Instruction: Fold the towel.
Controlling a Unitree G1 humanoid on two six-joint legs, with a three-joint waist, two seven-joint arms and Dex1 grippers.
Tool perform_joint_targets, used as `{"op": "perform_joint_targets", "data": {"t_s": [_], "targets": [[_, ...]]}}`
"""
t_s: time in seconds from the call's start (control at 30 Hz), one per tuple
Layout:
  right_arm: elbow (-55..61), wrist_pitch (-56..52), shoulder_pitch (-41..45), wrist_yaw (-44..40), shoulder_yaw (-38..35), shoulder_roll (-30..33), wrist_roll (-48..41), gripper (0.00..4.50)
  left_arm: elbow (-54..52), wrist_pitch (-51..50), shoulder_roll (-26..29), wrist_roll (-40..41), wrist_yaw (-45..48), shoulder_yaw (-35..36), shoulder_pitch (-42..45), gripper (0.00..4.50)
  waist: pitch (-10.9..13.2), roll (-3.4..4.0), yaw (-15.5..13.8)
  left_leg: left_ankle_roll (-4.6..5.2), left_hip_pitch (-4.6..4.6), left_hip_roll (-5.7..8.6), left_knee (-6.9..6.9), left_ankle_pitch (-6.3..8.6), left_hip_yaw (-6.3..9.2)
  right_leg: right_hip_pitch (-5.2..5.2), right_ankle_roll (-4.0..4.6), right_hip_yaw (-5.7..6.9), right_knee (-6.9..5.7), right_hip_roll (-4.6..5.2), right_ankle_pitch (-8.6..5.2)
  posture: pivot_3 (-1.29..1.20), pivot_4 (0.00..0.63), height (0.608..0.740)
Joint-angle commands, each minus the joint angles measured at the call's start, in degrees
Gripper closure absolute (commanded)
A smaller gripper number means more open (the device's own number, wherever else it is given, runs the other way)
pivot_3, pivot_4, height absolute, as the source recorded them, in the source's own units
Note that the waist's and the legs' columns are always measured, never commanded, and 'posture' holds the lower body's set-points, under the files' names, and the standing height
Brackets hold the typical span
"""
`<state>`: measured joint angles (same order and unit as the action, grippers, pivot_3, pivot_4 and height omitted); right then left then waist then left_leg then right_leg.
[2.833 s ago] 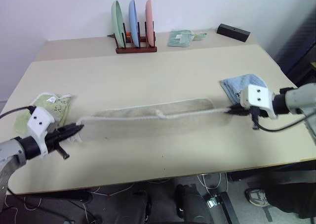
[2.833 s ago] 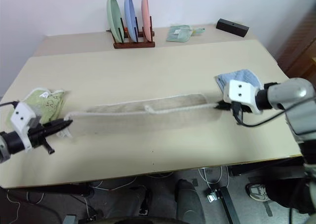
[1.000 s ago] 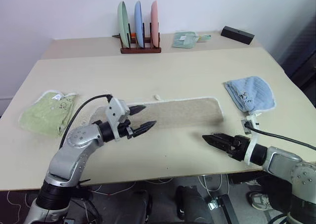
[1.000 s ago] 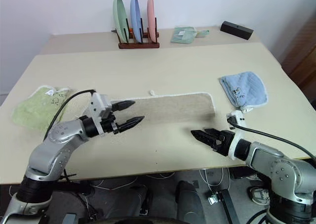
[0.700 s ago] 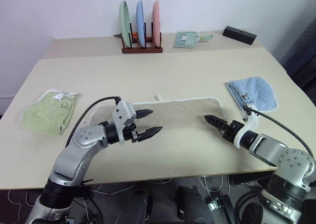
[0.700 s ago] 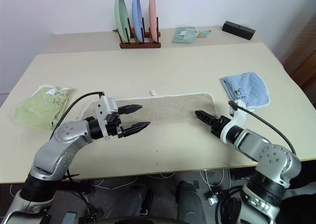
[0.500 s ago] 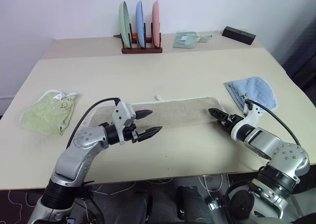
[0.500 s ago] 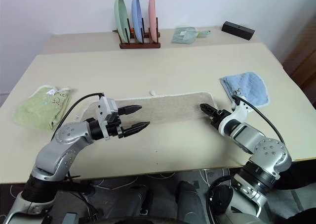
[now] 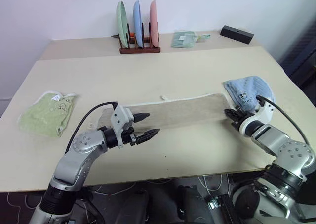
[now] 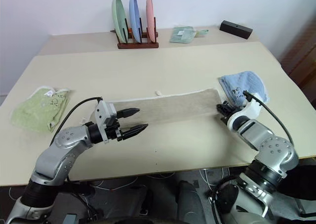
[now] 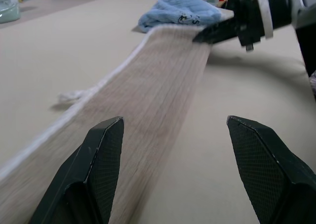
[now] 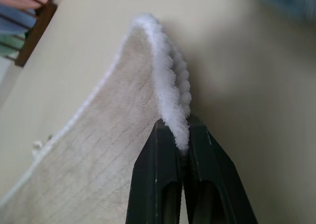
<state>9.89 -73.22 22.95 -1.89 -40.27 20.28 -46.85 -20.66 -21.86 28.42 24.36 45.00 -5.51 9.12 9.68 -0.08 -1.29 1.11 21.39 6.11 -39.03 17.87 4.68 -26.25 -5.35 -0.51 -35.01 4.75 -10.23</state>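
The beige towel [image 9: 177,110] lies as a long folded strip across the middle of the table, white edging along its far side. My right gripper [image 9: 231,114] is at its right end, shut on the white edging [image 12: 173,110], which bunches up between the black fingers [image 12: 158,174]. My left gripper [image 9: 154,123] hovers open just above the strip's left part, pointing along it toward the right. In the left wrist view the towel [image 11: 148,100] runs away between the two spread fingers [image 11: 101,169] to the right gripper [image 11: 202,36].
A light green towel [image 9: 47,112] lies at the table's left edge. A light blue towel [image 9: 249,91] sits just behind the right gripper. A rack with three plates [image 9: 138,21], a small green cloth [image 9: 183,38] and a black box [image 9: 237,34] stand at the back.
My right gripper went from open near the table's front edge up to the towel's right end and shut on its edging. The left gripper opened, then stayed open over the left part.
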Motion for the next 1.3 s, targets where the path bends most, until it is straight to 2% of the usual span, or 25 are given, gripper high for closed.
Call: {"op": "perform_joint_targets", "data": {"t_s": [0.03, 0.13, 0.23, 0.37, 0.57, 0.9, 1.0, 1.17, 1.23, 1.3], "targets": [[5.47, 7.62, -2.96, -13.70, 10.80, 13.34, 4.47, 4.48, -0.30, 1.44, 0.14, -0.11, 0.44, 0.71, 0.09, 1.08, 0.01, 0.11, 0.35, 0.06, -0.01, 0.03, 0.00, 0.03, -0.03, 0.01, -0.02, 0.01, 0.02, 0.01, -0.01, 0.00, 0.150, 0.740], [8.22, 17.61, -5.05, -23.35, 23.96, 22.43, 11.56, 4.48, 0.16, 1.64, 0.09, -0.35, 0.51, 0.55, 0.49, 1.08, -0.04, 0.01, 1.37, 0.12, -0.09, -0.05, 0.03, 0.08, -0.06, 0.10, -0.11, 0.01, 0.04, -0.04, -0.07, 0.00, 0.150, 0.740], [10.20, 25.69, -3.76, -30.54, 34.66, 27.27, 17.66, 4.48, 0.38, 1.79, -0.12, -0.55, 0.25, 0.47, 0.82, 1.08, -0.04, 0.01, 2.13, 0.11, -0.11, -0.16, 0.06, 0.08, -0.06, 0.09, -0.11, 0.00, 0.03, -0.05, -0.08, 0.00, 0.150, 0.740], [9.99, 30.93, 1.37, -35.27, 47.54, 26.81, 24.96, 4.48, 0.27, 1.77, -0.54, -0.73, -0.42, 0.45, 1.04, 1.08, -0.03, -0.01, 1.87, 0.07, -0.05, -0.11, 0.01, 0.08, -0.06, 0.03, -0.12, 0.00, 0.04, -0.04, -0.07, 0.00, 0.150, 0.740], [5.72, 34.18, 5.55, -36.70, 57.10, 22.05, 32.54, 4.48, -0.79, 1.52, -0.93, -1.03, -1.81, 0.58, 0.58, 1.08, -0.01, -0.09, 0.50, -0.17, 0.00, -0.04, -0.02, -0.04, -0.02, 0.02, -0.12, -0.03, 0.14, 0.03, -0.07, 0.00, 0.150, 0.740], [4.92, 36.64, 5.00, -40.48, 59.15, 21.40, 37.53, 4.48, -2.18, 0.66, -0.61, -0.89, -2.98, 0.56, -0.37, 1.08, 0.00, -0.11, 0.54, -0.21, 0.03, -0.02, 0.00, -0.06, 0.01, -0.01, -0.11, -0.03, 0.16, 0.04, -0.07, 0.00, 0.150, 0.740], [6.75, 35.08, 4.44, -43.81, 56.50, 21.61, 34.32, 3.65, -2.39, 0.28, -0.47, -0.79, -2.98, 0.51, -0.32, 1.08, 0.00, -0.11, 0.50, -0.21, 0.03, -0.02, 0.00, -0.05, 0.01, 0.00, -0.11, -0.03, 0.16, 0.03, -0.07, 0.00, 0.150, 0.740], [12.72, 37.84, 1.04, -50.31, 48.26, 24.35, 27.75, 1.22, -3.54, -1.17, -0.04, -0.02, -3.45, 1.67, -1.45, 1.08, 0.01, -0.11, 0.47, -0.11, 0.04, -0.02, 0.00, 0.00, 0.01, 0.00, -0.11, -0.03, 0.18, 0.05, -0.06, 0.00, 0.150, 0.740], [13.09, 37.98, 0.31, -52.08, 44.88, 25.27, 25.20, 1.22, -4.15, -1.81, 0.04, 0.55, -3.91, 2.50, -2.36, 1.08, 0.01, -0.12, 0.53, 0.03, 0.02, -0.02, 0.01, 0.08, 0.02, 0.02, -0.12, -0.03, 0.20, 0.04, -0.07, 0.00, 0.150, 0.740], [7.54, 36.43, 2.76, -47.98, 41.77, 22.24, 24.58, 1.73, -4.91, -2.92, -0.14, 0.88, -5.09, 3.21, -3.75, 1.08, 0.01, -0.12, 0.56, 0.05, 0.02, -0.03, 0.00, 0.10, 0.02, 0.03, -0.12, -0.03, 0.20, 0.04, -0.06, 0.00, 0.150, 0.740]]}}
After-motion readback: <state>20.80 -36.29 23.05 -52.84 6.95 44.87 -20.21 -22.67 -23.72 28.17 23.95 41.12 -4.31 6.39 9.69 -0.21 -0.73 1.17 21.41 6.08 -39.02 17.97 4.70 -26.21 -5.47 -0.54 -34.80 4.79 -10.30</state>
